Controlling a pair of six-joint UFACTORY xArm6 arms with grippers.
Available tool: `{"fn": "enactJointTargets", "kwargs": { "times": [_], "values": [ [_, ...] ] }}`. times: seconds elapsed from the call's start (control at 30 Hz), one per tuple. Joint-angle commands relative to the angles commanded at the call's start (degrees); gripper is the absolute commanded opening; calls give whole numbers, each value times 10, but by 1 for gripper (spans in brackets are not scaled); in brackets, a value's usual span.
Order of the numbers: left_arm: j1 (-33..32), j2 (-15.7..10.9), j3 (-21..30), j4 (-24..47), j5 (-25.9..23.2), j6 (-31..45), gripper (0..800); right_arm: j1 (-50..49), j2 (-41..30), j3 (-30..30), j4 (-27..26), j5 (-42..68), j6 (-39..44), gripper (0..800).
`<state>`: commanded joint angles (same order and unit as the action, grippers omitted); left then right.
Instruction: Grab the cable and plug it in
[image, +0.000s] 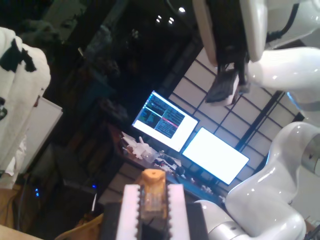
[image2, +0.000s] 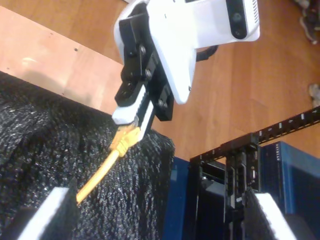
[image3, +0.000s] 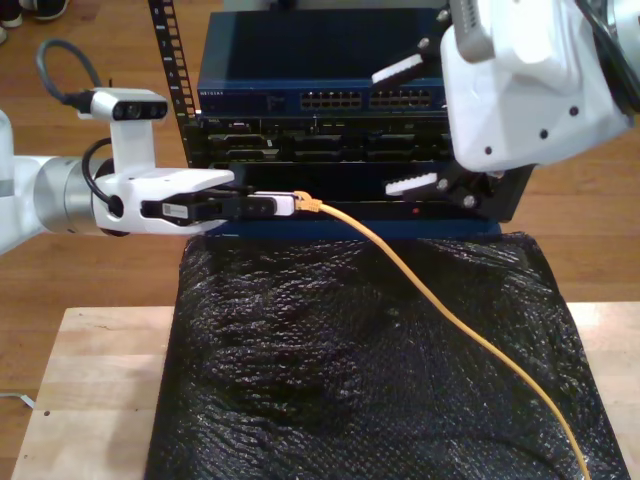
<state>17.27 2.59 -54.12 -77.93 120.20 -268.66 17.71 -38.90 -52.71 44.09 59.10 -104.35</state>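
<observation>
The cable (image3: 430, 295) is thin and yellow-orange, running across the black mat (image3: 370, 350) from the exterior view's lower right up to the mat's far edge. My first gripper (image3: 285, 204) reaches in from the exterior view's left and is shut on the cable's plug end (image3: 308, 204), held level just in front of the rack equipment. In the first wrist view the plug (image: 152, 177) sits between the white pads (image: 129, 210). The second wrist view looks down on that grip (image2: 134, 117) and the cable (image2: 100, 172). My second gripper (image3: 410, 125) hangs open above the exterior view's upper right, holding nothing.
A blue network switch (image3: 330, 60) with rows of ports tops a black server unit (image3: 330, 145) behind the mat. A perforated rack rail (image3: 165, 60) stands at the exterior view's left. The mat covers a wooden table (image3: 90, 380). Monitors (image: 215, 155) glow in the first wrist view.
</observation>
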Motion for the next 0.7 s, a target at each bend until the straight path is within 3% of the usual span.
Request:
{"fn": "enactJointTargets", "kwargs": {
  "times": [0.7],
  "values": [
    [2, 22, -8, -25, 55, -3, 0, 131, -11, 87, -2, -189, -48, 797]
  ]
}}
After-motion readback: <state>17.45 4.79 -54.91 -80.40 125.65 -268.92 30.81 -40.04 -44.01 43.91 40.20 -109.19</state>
